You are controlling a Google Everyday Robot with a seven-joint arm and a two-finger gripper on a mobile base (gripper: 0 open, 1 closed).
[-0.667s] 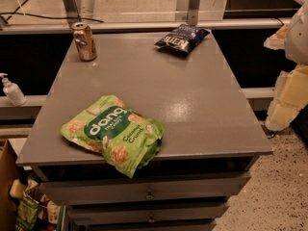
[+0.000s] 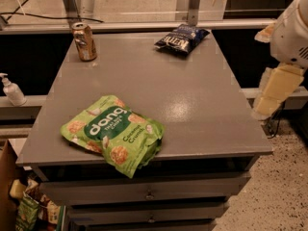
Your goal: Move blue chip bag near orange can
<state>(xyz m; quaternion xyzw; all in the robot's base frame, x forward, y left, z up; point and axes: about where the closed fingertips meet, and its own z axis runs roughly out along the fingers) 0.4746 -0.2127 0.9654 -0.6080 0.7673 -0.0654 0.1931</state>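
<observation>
The blue chip bag is a small, crinkled navy bag with white lettering, lying at the far right of the grey tabletop. The orange can stands upright at the far left corner, well apart from the bag. My gripper hangs off the table's right side, below the white arm housing. It is beyond the table edge and holds nothing that I can see.
A large lime-green "dang" bag lies at the front left, overhanging the front edge. A white pump bottle stands on a lower ledge to the left. Drawers sit below the tabletop. A rail runs behind the table.
My arm and gripper have shifted slightly left towards the table. The bags and the can have not moved.
</observation>
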